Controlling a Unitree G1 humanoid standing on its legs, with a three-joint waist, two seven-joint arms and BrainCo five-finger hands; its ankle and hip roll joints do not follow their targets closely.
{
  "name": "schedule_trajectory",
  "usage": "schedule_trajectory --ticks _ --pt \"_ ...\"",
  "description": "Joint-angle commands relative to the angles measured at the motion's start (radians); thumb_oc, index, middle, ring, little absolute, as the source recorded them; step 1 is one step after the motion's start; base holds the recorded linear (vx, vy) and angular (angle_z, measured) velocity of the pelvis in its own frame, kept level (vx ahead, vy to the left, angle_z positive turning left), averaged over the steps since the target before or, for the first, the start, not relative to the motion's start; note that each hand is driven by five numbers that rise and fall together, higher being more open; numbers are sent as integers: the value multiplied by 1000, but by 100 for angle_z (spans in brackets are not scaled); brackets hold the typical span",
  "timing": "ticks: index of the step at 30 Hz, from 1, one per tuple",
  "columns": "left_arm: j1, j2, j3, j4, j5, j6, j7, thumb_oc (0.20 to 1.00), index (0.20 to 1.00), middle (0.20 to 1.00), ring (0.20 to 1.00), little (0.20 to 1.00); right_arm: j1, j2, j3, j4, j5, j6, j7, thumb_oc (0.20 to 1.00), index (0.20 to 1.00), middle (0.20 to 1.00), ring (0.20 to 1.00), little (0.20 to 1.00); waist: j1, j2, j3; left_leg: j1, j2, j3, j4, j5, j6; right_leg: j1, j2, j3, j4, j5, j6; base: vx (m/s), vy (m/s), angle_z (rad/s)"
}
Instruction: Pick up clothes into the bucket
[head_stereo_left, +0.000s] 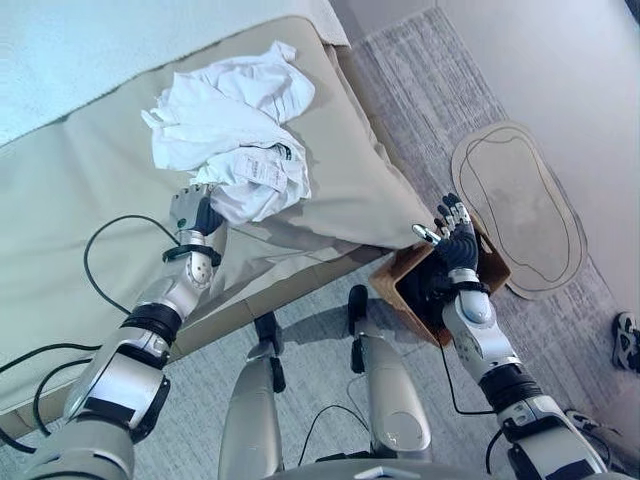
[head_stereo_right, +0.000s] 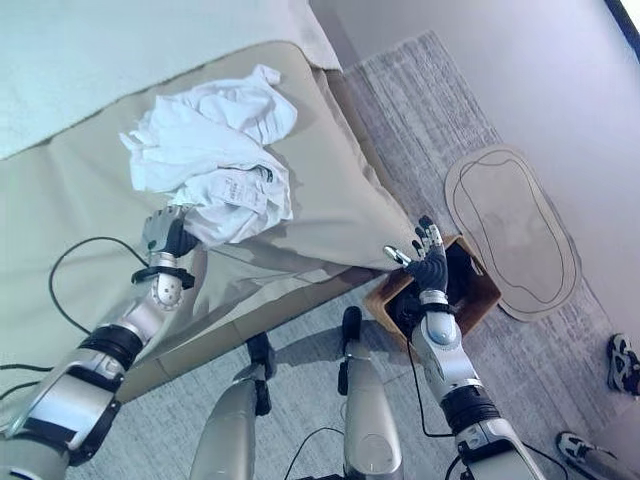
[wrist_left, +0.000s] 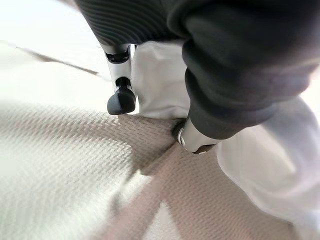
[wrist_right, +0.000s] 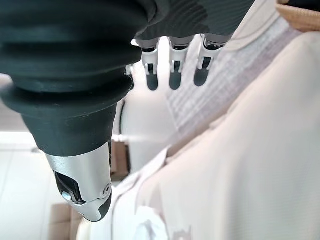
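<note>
My left hand (head_stereo_left: 192, 208) rests at the near edge of the white clothes (head_stereo_left: 235, 130) heaped on the bed (head_stereo_left: 80, 200); I cannot tell its finger state. My right hand (head_stereo_left: 455, 235) hovers with fingers straight above the bucket (head_stereo_left: 400, 272) on the floor beside the bed.

**What stays out of sight**

The left hand (head_stereo_left: 193, 210) meets the near edge of the white clothes (head_stereo_left: 235, 130), and a fingertip and the thumb tip show beside the cloth (whether they grip it cannot be told). The bucket (head_stereo_left: 492, 262) sits partly behind the right hand (head_stereo_left: 455, 238); its dark inside is unreadable. A shoe (head_stereo_left: 627, 341) is cut off by the picture's edge.
</note>
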Motion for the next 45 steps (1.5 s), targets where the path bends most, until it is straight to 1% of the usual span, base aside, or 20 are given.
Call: schedule_trajectory --ticks 1,2,5,10,11,15,16,17,29,34,36,38,39,41,42,43,44,45 --pt "126 -28 -26 -88 -28 -106 -10 200 200 200 200 200 13 -2 -39 1 -15 -27 -5 1000 1000 1000 1000 1000 47 14 -72 10 -6 -23 31 -40 -10 43 -78 -40 9 38 86 51 -21 12" --pt "159 -43 -24 -100 -34 -117 -18 200 200 200 200 200 16 6 -35 7 -15 -23 0 1000 1000 1000 1000 1000 59 18 -78 34 -9 -30 18 -36 -9 67 -81 -48 6 31 85 28 -18 11" --pt "202 -61 -33 -111 -38 -129 -33 200 200 200 200 200 20 10 -33 14 -16 -21 3 1000 1000 1000 1000 1000 70 21 -83 48 -14 -38 10 -33 -8 85 -87 -57 5 25 84 13 -24 21" --pt "231 -87 -47 -96 -62 -139 -55 200 200 200 200 200 22 14 -30 10 -24 -20 -2 1000 1000 1000 1000 1000 78 22 -78 40 -20 -42 19 -33 -5 81 -90 -62 11 21 81 -30 -18 8" --pt "238 -102 -53 -73 -68 -141 -61 200 200 200 200 200 24 17 -30 11 -26 -21 -4 1000 1000 1000 1000 1000 79 20 -74 34 -23 -44 18 -29 -3 77 -89 -62 11 22 80 -53 -22 11" --pt "232 -115 -74 -49 -43 -136 -59 200 200 200 200 200 25 20 -36 11 -29 -29 -13 1000 1000 1000 1000 1000 76 19 -68 19 -22 -43 14 -20 -4 63 -89 -63 9 26 80 -52 -6 5" --pt "226 -119 -77 -39 -42 -134 -58 661 661 661 661 661 24 20 -37 16 -29 -30 -16 1000 1000 1000 1000 1000 76 19 -68 16 -22 -43 13 -18 -4 60 -88 -62 8 27 80 -39 -2 0" --pt "221 -118 -79 -42 -42 -130 -60 1000 1000 1000 1000 1000 24 21 -37 15 -29 -30 -18 1000 1000 1000 1000 1000 75 18 -66 12 -22 -42 13 -17 -4 59 -88 -60 7 27 81 -36 3 0" --pt "185 -100 -68 -62 -35 -123 -42 1000 1000 1000 1000 1000 22 22 -37 17 -20 -31 -28 1000 1000 1000 1000 1000 64 16 -65 -6 -22 -33 27 -23 -2 39 -89 -44 7 35 80 -3 0 0" --pt "185 -86 -49 -116 -42 -131 -31 1000 1000 1000 1000 1000 23 23 -38 6 -14 -33 -29 1000 1000 1000 1000 1000 63 17 -64 -16 -22 -29 36 -27 -1 30 -91 -42 10 35 81 -7 1 -4" --pt "156 -71 -49 -143 -16 -128 6 1000 1000 1000 1000 1000 16 21 -33 -8 -8 -40 -33 1000 1000 1000 1000 1000 59 15 -54 -31 -23 -26 51 -29 -2 14 -90 -36 18 34 79 -32 7 -7" --pt "136 -59 -59 -156 6 -119 18 1000 1000 1000 1000 1000 12 18 -31 -14 -9 -42 -35 1000 1000 1000 1000 1000 57 15 -49 -38 -23 -24 56 -32 -2 8 -89 -32 20 33 79 -34 6 -5" --pt "84 -37 -85 -148 58 -98 45 1000 1000 1000 1000 1000 -3 14 -18 -18 -10 -47 -41 1000 1000 1000 1000 1000 50 12 -35 -55 -21 -19 73 -35 -2 -10 -88 -27 27 33 77 -42 13 -3" --pt "21 -19 -120 -117 118 -68 74 1000 1000 1000 1000 1000 -19 9 -4 -25 -11 -51 -44 1000 1000 1000 1000 1000 42 11 -21 -71 -16 -10 93 -46 -3 -30 -81 -18 38 31 78 -44 26 -4" --pt "20 -19 -121 -116 118 -69 75 1000 1000 1000 1000 1000 -20 9 -5 -25 -11 -51 -44 1000 1000 1000 1000 1000 43 11 -21 -72 -16 -9 94 -46 -2 -31 -80 -17 38 31 78 -55 40 -8" --pt "-32 -8 -147 -76 149 -42 83 1000 1000 1000 1000 1000 -37 4 11 -31 -14 -52 -45 1000 1000 1000 1000 1000 33 8 -8 -92 -14 2 106 -48 -2 -51 -75 -8 43 34 77 -36 23 -9" --pt "-33 -8 -147 -76 149 -42 84 1000 1000 1000 1000 1000 -37 4 11 -31 -14 -52 -45 1000 1000 1000 1000 1000 33 8 -8 -93 -14 2 107 -48 -2 -52 -75 -8 43 34 77 -58 47 -18" --pt "-83 -2 -175 -21 185 -7 89 1000 1000 1000 1000 1000 -54 -4 25 -44 -24 -51 -46 1000 1000 1000 1000 1000 20 5 3 -111 -9 10 118 -50 -1 -81 -70 1 50 37 77 -23 24 -14"
